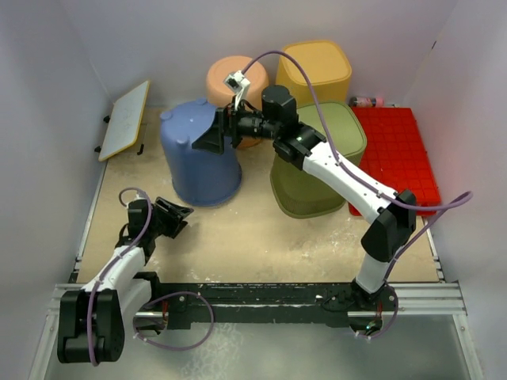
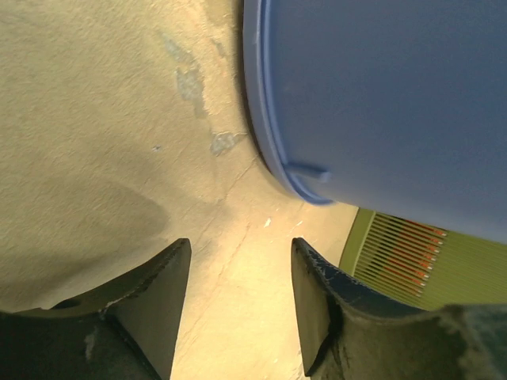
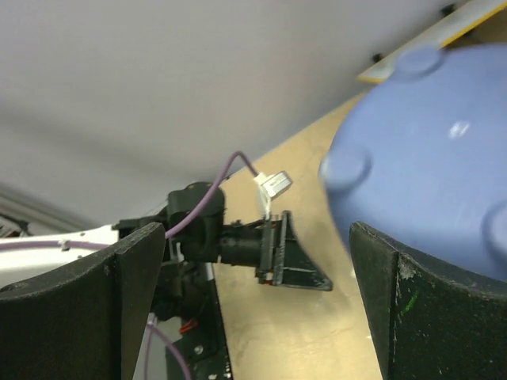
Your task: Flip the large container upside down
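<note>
The large container (image 1: 198,158) is a blue tub standing left of centre, rim on the table and footed base facing up. In the left wrist view its rim (image 2: 277,158) rests on the tabletop. In the right wrist view its base (image 3: 432,158) shows round feet. My right gripper (image 1: 209,134) is open beside the tub's upper right wall, and the fingers (image 3: 255,237) stand wide apart with nothing between them. My left gripper (image 1: 179,215) sits low in front of the tub, apart from it. Its fingers (image 2: 240,245) are parted over bare table.
An olive tub (image 1: 317,158) stands right of the blue one, under my right arm. Orange (image 1: 236,75) and yellow (image 1: 315,70) tubs are at the back. A red gridded mat (image 1: 396,154) lies at the right, and a white board (image 1: 125,119) leans at the left wall.
</note>
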`<state>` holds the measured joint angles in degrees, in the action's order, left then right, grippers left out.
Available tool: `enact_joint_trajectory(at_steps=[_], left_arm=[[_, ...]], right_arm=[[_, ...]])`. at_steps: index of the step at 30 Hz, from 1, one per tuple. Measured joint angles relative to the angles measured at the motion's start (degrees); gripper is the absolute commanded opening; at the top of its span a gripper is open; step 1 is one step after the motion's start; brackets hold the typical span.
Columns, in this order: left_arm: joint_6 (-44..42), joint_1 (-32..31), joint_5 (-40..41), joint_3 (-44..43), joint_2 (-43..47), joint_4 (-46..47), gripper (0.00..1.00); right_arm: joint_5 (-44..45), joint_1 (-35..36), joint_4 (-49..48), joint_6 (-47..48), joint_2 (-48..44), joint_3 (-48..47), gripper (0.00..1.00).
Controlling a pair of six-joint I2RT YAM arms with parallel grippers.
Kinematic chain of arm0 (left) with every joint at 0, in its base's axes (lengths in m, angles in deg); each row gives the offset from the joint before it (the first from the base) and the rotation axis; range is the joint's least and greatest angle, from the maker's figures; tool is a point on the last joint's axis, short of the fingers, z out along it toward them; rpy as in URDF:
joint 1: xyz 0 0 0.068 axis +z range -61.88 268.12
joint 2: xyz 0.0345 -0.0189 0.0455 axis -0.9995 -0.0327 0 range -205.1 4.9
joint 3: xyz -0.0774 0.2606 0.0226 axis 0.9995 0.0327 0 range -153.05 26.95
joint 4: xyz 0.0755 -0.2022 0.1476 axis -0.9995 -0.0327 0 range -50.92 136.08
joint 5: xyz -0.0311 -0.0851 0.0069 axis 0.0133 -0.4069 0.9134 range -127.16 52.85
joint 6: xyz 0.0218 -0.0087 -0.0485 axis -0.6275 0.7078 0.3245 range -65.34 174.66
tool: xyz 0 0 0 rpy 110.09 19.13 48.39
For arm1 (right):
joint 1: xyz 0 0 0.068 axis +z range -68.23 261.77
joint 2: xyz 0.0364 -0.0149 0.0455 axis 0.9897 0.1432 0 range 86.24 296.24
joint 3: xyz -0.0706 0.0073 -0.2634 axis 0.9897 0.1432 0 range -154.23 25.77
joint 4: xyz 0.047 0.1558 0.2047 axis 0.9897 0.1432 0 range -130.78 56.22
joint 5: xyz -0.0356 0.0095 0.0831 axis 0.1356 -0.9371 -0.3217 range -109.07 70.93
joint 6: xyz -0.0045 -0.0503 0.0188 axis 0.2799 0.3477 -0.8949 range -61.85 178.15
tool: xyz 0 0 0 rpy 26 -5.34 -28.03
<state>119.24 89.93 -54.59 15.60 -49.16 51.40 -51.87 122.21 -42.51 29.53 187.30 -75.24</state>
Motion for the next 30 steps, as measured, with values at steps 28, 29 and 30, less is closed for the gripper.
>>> enact_joint_trajectory(at_steps=[28,29,30], left_arm=[[-31.3,-0.1,27.2,-59.5,10.0,-42.7,0.77],[-31.5,-0.1,25.7,-60.6,9.4,-41.1,0.77],[-31.5,-0.1,24.0,-61.3,8.7,-39.2,0.77]], right_arm=[[54.9,-1.7,9.4,23.6,-29.2,20.1,1.00],[56.4,-2.9,9.0,24.1,-30.4,20.7,1.00],[57.5,-4.6,9.0,24.2,-31.2,20.8,1.00]])
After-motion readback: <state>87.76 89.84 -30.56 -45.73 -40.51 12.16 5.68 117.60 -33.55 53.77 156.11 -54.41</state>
